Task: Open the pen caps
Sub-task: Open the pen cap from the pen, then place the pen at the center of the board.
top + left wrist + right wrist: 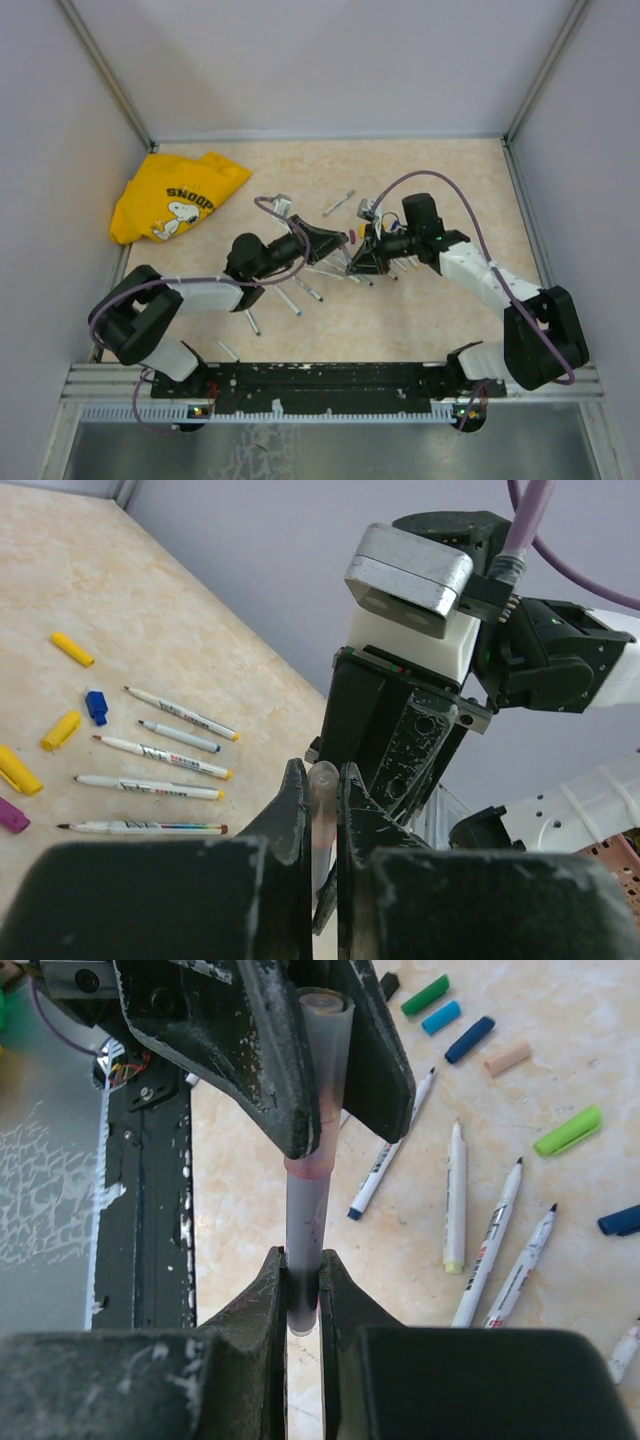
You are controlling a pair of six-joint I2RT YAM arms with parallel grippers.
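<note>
With the left gripper [321, 780] pinching the cap [322, 1070] and the right gripper [303, 1282] clamping the barrel [305, 1215] between its fingers, pull straight apart lengthwise.

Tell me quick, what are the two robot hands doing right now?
Left gripper: closed on one end of a pen.
Right gripper: closed on the same pen's other end.

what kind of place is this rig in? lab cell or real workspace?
Looks like a lab test cell: plain walls with metal corner posts box in a table, two arms are bolted to a rail at its edge, and loose pens lie as props.
</note>
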